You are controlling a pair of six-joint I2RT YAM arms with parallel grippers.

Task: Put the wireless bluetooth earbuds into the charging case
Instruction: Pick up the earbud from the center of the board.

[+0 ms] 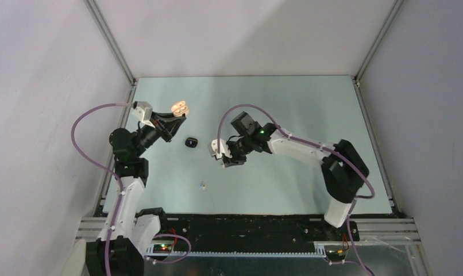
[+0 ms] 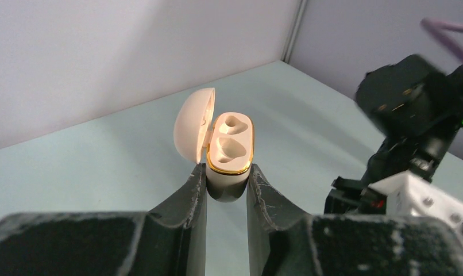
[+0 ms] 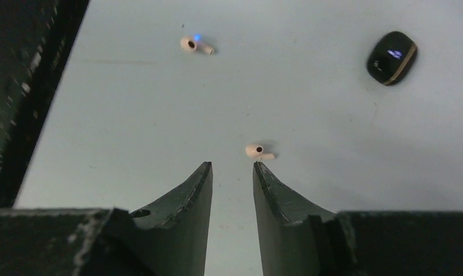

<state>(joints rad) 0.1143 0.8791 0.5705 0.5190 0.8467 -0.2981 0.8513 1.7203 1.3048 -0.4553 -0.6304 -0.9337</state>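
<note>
The charging case (image 2: 230, 150) is cream with a gold rim. Its lid (image 2: 193, 123) is hinged open and both wells are bare. My left gripper (image 2: 226, 173) is shut on its lower body and holds it above the table; from above the case (image 1: 180, 107) shows at the back left. Two pale earbuds lie on the table. One earbud (image 3: 259, 152) is just beyond my right fingertip, and the other (image 3: 195, 44), with a blue light, lies farther off; it also shows from above (image 1: 203, 185). My right gripper (image 3: 232, 165) hangs open over the table with nothing between its fingers.
A black rounded case-like object (image 3: 392, 57) with a gold band lies on the table, between the two grippers in the top view (image 1: 191, 142). The right arm (image 2: 413, 115) fills the right of the left wrist view. A black rail (image 1: 246, 230) runs along the near edge.
</note>
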